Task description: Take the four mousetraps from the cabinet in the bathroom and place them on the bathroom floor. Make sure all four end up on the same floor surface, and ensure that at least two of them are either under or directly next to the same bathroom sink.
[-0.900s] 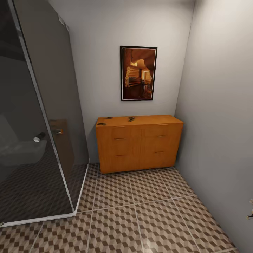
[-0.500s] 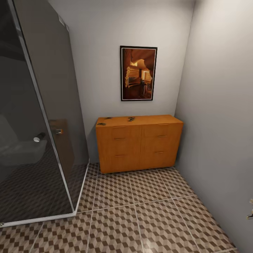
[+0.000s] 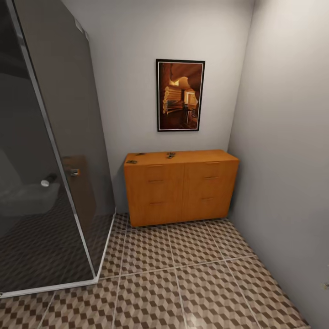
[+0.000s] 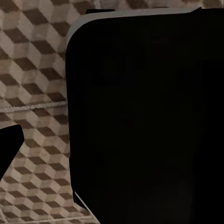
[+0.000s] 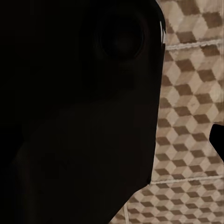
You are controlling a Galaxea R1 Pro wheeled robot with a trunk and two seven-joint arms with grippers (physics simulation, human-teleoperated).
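Wrist views: dark robot bodywork close up over the cube-patterned bathroom floor [image 4: 32,70]; gripper states impossible to tell.
Head view: orange-brown cabinet [image 3: 180,187] against the back wall, small dark items on top, probably mousetraps [image 3: 171,155], near its left and middle; dark glass shower enclosure [image 3: 50,151] at left, framed picture [image 3: 180,95] above.

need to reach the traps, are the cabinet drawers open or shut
Shut: the cabinet's drawer fronts sit flush. The mousetraps lie on top.

Each wrist view shows a large black body part, close up. Whether the jaws are open cannot be told.
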